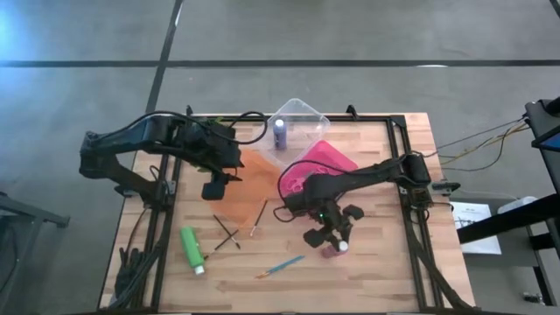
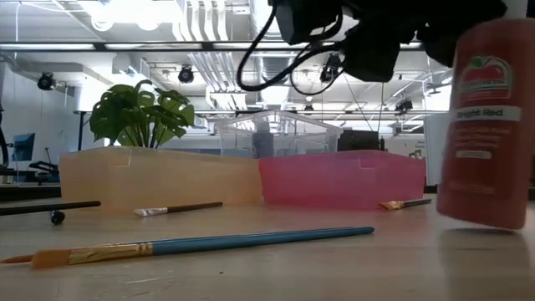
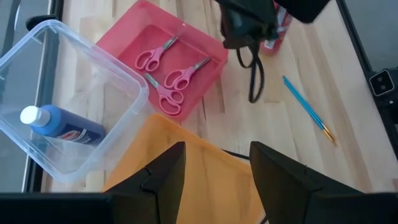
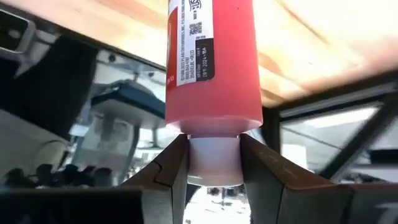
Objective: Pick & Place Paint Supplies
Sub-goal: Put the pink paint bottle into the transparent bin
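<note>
The right end effector (image 4: 213, 163) is clamped on the white cap of the red paint bottle (image 4: 212, 62), which in the high view sits at lower centre-right of the bench (image 1: 385, 262). With only the cap pinched, the bottle could swing, slip free or pull off its cap when carried toward the trays. Its label reads "Bright Red"; the smaller print and code are illegible. The left end effector (image 3: 214, 171) hangs open and empty above the orange tray (image 3: 186, 155).
</note>
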You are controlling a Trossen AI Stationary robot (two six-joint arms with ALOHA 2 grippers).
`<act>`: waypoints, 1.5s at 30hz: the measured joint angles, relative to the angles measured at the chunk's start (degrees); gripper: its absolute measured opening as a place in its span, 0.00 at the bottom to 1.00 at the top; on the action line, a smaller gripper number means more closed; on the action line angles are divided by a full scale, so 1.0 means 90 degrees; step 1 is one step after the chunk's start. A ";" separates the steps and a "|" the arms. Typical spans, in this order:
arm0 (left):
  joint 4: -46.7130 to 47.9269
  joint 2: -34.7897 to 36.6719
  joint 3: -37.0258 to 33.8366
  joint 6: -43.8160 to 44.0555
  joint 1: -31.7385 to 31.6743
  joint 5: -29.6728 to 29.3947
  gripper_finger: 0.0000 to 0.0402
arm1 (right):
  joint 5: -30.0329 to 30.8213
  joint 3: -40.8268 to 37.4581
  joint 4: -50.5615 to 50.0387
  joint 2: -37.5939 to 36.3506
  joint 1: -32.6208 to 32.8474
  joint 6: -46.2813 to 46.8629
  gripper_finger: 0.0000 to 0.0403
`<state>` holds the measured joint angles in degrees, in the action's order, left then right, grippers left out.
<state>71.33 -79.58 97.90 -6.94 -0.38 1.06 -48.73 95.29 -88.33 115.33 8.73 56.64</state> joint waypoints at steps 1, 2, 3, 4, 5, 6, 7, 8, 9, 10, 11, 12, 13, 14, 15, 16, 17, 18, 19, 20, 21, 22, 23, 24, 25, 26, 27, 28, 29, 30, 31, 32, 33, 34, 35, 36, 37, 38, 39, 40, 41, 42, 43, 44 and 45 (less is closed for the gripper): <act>0.0006 -0.0001 -0.0003 0.0000 0.0000 0.0002 0.47 | -0.0050 0.0004 0.0048 0.0038 0.0000 0.0040 0.27; 0.0005 -0.0002 -0.0005 0.0000 0.0000 0.0000 0.47 | -0.0063 0.0005 -0.0010 0.0064 0.0000 -0.0030 0.27; 0.0005 -0.0001 -0.0006 -0.0002 0.0000 0.0002 0.47 | -0.0050 0.0005 -0.0139 0.0105 0.0003 -0.0065 0.27; 0.0005 -0.0001 -0.0006 -0.0003 0.0000 0.0000 0.47 | -0.0038 0.0000 -0.0237 0.0135 0.0010 -0.0067 0.27; 0.0005 -0.0001 -0.0009 -0.0005 0.0000 0.0002 0.47 | -0.0043 -0.0005 -0.0260 0.0157 0.0013 -0.0100 0.27; 0.0005 -0.0001 -0.0011 -0.0005 -0.0005 0.0002 0.47 | -0.0068 -0.0003 -0.0231 0.0171 0.0024 -0.0104 0.27; 0.0005 -0.0001 -0.0011 -0.0005 -0.0005 0.0002 0.47 | -0.0080 0.0011 -0.0217 0.0194 0.0040 -0.0102 0.27; 0.0005 -0.0001 -0.0011 -0.0005 -0.0010 0.0001 0.47 | -0.0086 0.0015 -0.0213 0.0202 0.0049 -0.0099 0.27; 0.0005 -0.0001 -0.0011 -0.0005 -0.0010 0.0001 0.47 | -0.0099 0.0015 -0.0211 0.0206 0.0065 -0.0084 0.27; 0.0005 -0.0001 -0.0011 -0.0002 -0.0010 0.0001 0.47 | -0.0113 0.0015 -0.0200 0.0206 0.0080 -0.0057 0.27; 0.0005 -0.0001 -0.0011 -0.0002 -0.0010 0.0000 0.47 | -0.0116 0.0015 -0.0194 0.0206 0.0094 -0.0030 0.27; 0.0005 -0.0001 -0.0011 -0.0002 -0.0010 0.0001 0.47 | -0.0133 0.0015 -0.0188 0.0206 0.0111 0.0004 0.27; 0.0005 -0.0001 -0.0011 -0.0002 -0.0010 0.0002 0.47 | -0.0159 0.0014 -0.0188 0.0206 0.0125 0.0030 0.27; 0.0005 -0.0001 -0.0011 -0.0002 -0.0010 0.0000 0.47 | -0.0186 0.0012 -0.0186 0.0206 0.0142 0.0070 0.27; 0.0005 -0.0001 -0.0011 -0.0002 -0.0010 0.0002 0.47 | -0.0208 0.0010 -0.0184 0.0206 0.0160 0.0134 0.27; 0.0005 -0.0001 -0.0011 -0.0002 -0.0010 0.0002 0.47 | -0.0224 0.0010 -0.0179 0.0206 0.0178 0.0190 0.27; 0.0005 -0.0001 -0.0011 -0.0005 -0.0010 0.0000 0.47 | -0.0235 0.0010 -0.0171 0.0206 0.0200 0.0253 0.27; 0.0005 -0.0001 -0.0011 -0.0005 -0.0010 0.0002 0.47 | -0.0233 0.0017 -0.0166 0.0206 0.0220 0.0300 0.27; 0.0003 -0.0001 -0.0011 -0.0007 -0.0010 0.0001 0.47 | -0.0230 0.0041 -0.0157 0.0206 0.0238 0.0357 0.27; 0.0001 -0.0001 -0.0011 -0.0015 -0.0010 0.0001 0.47 | -0.0226 0.0065 -0.0118 0.0206 0.0250 0.0406 0.27; -0.0004 -0.0001 -0.0011 -0.0033 -0.0010 0.0002 0.47 | -0.0221 0.0088 -0.0046 0.0206 0.0261 0.0456 0.27; -0.0023 -0.0001 -0.0011 -0.0054 -0.0010 0.0000 0.47 | -0.0227 0.0095 0.0045 0.0206 0.0267 0.0518 0.27; -0.0052 -0.0001 -0.0011 -0.0059 -0.0010 0.0001 0.47 | -0.0233 0.0095 0.0108 0.0206 0.0267 0.0571 0.27; -0.0071 -0.0001 -0.0011 -0.0061 -0.0010 0.0000 0.47 | -0.0238 0.0095 0.0143 0.0206 0.0267 0.0630 0.28; -0.0073 -0.0001 -0.0011 -0.0061 -0.0010 0.0000 0.47 | -0.0238 0.0097 0.0172 0.0206 0.0267 0.0672 0.29; -0.0077 -0.0001 -0.0011 -0.0061 -0.0010 0.0000 0.47 | -0.0232 0.0097 0.0187 0.0206 0.0267 0.0691 0.31; -0.0089 -0.0001 -0.0011 -0.0067 -0.0010 0.0002 0.47 | -0.0215 0.0097 0.0194 0.0204 0.0267 0.0693 0.33; -0.0095 -0.0001 -0.0011 -0.0075 -0.0010 0.0000 0.47 | -0.0200 0.0097 0.0199 0.0203 0.0267 0.0690 0.35; -0.0092 -0.0001 -0.0011 -0.0075 -0.0010 0.0001 0.47 | -0.0173 0.0097 0.0218 0.0203 0.0267 0.0691 0.37; -0.0094 -0.0001 -0.0011 -0.0073 -0.0010 0.0000 0.47 | -0.0154 0.0097 0.0222 0.0203 0.0267 0.0693 0.39; -0.0092 -0.0001 -0.0011 -0.0073 -0.0010 0.0000 0.47 | -0.0138 0.0097 0.0244 0.0201 0.0267 0.0695 0.40; -0.0093 -0.0001 -0.0011 -0.0073 -0.0010 0.0002 0.47 | -0.0132 0.0097 0.0293 0.0199 0.0267 0.0697 0.41; -0.0092 -0.0001 -0.0011 -0.0070 -0.0010 0.0002 0.47 | -0.0129 0.0097 0.0338 0.0198 0.0267 0.0715 0.42; -0.0092 -0.0001 -0.0011 -0.0070 -0.0010 0.0002 0.47 | -0.0125 0.0097 0.0375 0.0198 0.0265 0.0727 0.43; -0.0092 -0.0001 -0.0011 -0.0070 -0.0010 0.0000 0.47 | -0.0119 0.0097 0.0410 0.0196 0.0265 0.0729 0.43; -0.0092 -0.0001 -0.0011 -0.0065 -0.0010 0.0002 0.47 | -0.0113 0.0100 0.0432 0.0194 0.0265 0.0726 0.43; -0.0092 -0.0001 -0.0011 -0.0053 -0.0010 0.0002 0.47 | -0.0104 0.0100 0.0439 0.0194 0.0265 0.0726 0.44; -0.0092 -0.0001 -0.0011 -0.0053 -0.0010 0.0002 0.47 | -0.0089 0.0100 0.0458 0.0194 0.0265 0.0729 0.44; -0.0092 -0.0001 -0.0011 -0.0053 -0.0010 0.0001 0.47 | -0.0069 0.0100 0.0496 0.0190 0.0265 0.0729 0.44; -0.0092 -0.0001 -0.0011 -0.0053 -0.0010 0.0000 0.47 | -0.0053 0.0102 0.0537 0.0181 0.0265 0.0729 0.44; -0.0092 -0.0001 -0.0011 -0.0053 -0.0010 0.0000 0.47 | -0.0039 0.0104 0.0561 0.0177 0.0265 0.0722 0.44; -0.0092 -0.0001 -0.0011 -0.0053 -0.0010 0.0001 0.47 | -0.0019 0.0102 0.0567 0.0169 0.0265 0.0714 0.44; -0.0092 -0.0001 -0.0011 -0.0053 -0.0010 0.0001 0.47 | 0.0007 0.0104 0.0572 0.0169 0.0265 0.0714 0.44; -0.0092 -0.0001 -0.0011 -0.0053 -0.0010 0.0000 0.47 | 0.0032 0.0102 0.0574 0.0168 0.0265 0.0712 0.44; -0.0092 -0.0001 -0.0011 -0.0053 -0.0010 0.0002 0.47 | 0.0053 0.0104 0.0576 0.0167 0.0265 0.0710 0.44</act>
<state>70.50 -79.59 97.80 -7.42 -0.47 1.07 -48.25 96.23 -83.14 116.84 11.11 63.03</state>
